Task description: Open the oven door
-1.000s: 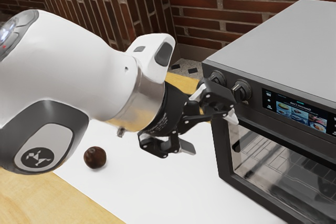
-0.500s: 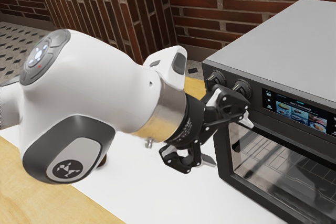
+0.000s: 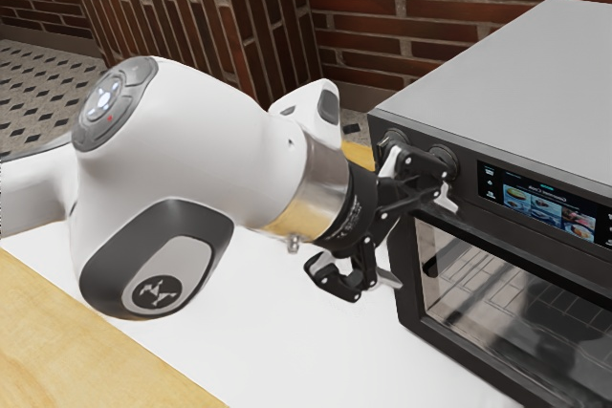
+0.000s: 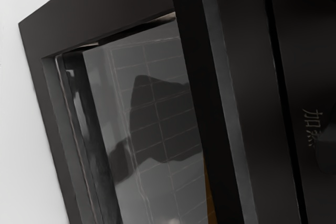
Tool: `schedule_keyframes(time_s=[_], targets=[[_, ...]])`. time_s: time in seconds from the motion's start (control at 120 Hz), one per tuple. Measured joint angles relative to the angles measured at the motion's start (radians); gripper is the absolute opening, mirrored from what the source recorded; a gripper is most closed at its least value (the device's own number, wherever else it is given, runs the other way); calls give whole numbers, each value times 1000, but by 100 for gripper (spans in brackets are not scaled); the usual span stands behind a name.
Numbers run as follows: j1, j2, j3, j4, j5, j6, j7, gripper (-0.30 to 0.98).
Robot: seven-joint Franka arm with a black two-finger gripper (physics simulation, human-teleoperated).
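- Risk: upper fingertip snags the knob (image 3: 443, 161) or panel (image 3: 488, 217) if I push in too high.
- Risk: I close short of the door's edge and pinch air; depth is hard to judge from here.
- Jaws: wide apart, nothing between them.
- Door (image 3: 507, 284): looks shut, on the oven's (image 3: 497, 64) front, just ahead of my gripper (image 3: 417, 239), mostly toward the exterior view's right and near side.
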Motion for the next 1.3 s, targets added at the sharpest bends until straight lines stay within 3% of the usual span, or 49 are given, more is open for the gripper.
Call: schedule_keyframes(time_s=[0.575,0.767,0.917,1.017,1.117,1.142,1.175,1.25,1.3], targets=[[26,23,1,-52,-80,27,-41,68],[72,-128,-13,-239,-80,59,-48,68],[203,-323,-131,-418,-96,89,-52,68],[325,-502,-248,-536,-193,98,-51,68],[533,-685,-442,-569,-427,60,-5,68],[562,-682,-434,-521,-444,26,16,68],[599,-623,-386,-379,-413,-49,48,68],[646,-328,-258,141,-254,-330,133,68],[642,-152,-162,335,-172,-494,185,68]])
